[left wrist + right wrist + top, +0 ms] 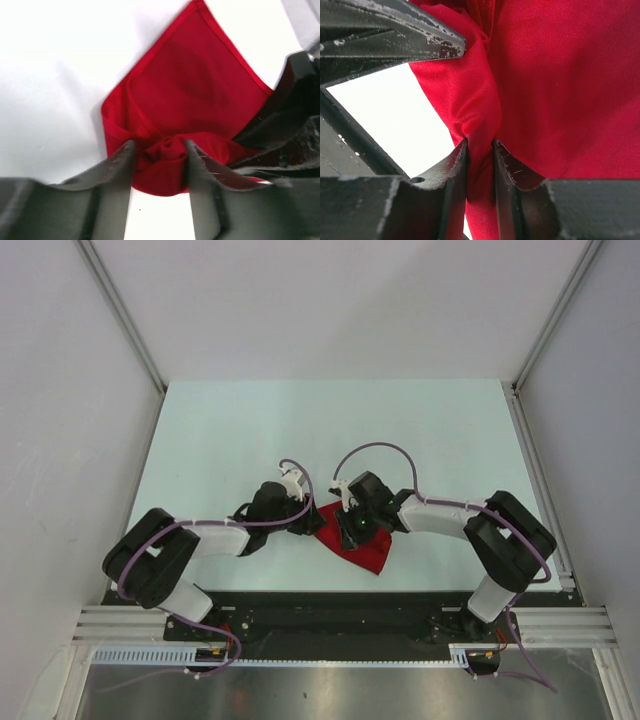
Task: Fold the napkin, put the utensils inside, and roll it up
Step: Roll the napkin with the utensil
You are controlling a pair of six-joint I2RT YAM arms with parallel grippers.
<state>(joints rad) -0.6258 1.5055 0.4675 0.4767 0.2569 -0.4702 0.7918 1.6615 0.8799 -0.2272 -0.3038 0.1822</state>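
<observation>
Red napkin fold in right end effector, left end effector just beside

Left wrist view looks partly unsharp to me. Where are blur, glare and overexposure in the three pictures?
Left wrist: the table is overexposed to plain white, the napkin is slightly soft, and the near fingers are blurred. Right wrist: the napkin's weave is sharp, and the table patch is again blown out. Top external: even light, in focus, no glare.
</observation>
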